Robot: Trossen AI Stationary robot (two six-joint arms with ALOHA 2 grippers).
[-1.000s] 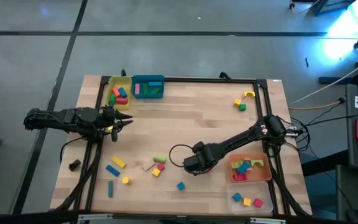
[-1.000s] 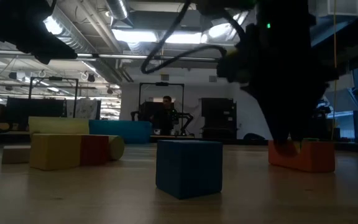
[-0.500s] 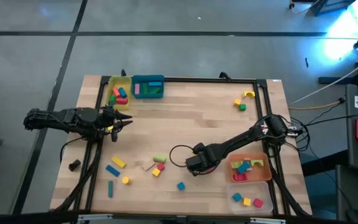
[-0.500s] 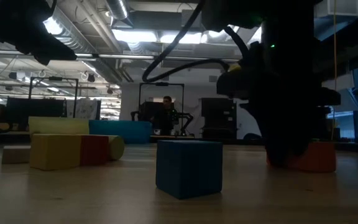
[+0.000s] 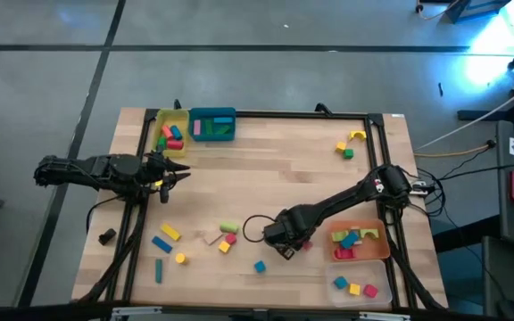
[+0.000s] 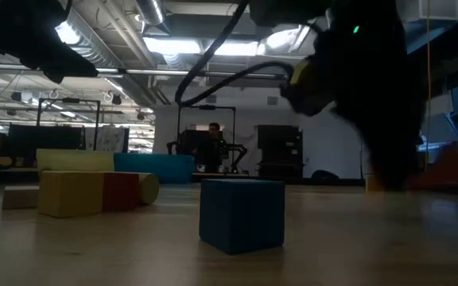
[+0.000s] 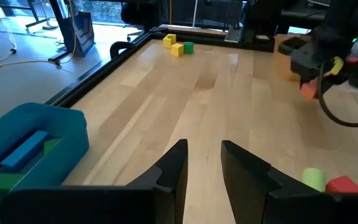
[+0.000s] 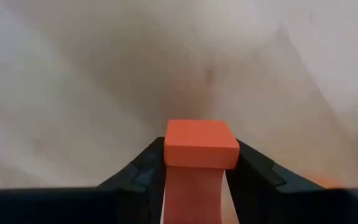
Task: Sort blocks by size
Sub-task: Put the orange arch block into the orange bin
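Right hand [image 8: 196, 163] pinching red block [image 8: 201, 144] by flat opposite sides | looks light, rigid, smooth, may slip | left hand [image 7: 202, 163] waits far left, narrowly parted, empty

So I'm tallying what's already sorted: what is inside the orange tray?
The orange tray holds blue, green, yellow and pink or red blocks lying loose in the high view. Whether any block hides beneath others cannot be seen.

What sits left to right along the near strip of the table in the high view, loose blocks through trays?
Blue bar → yellow cylinder → blue cube → right end effector holding a red block → orange tray.
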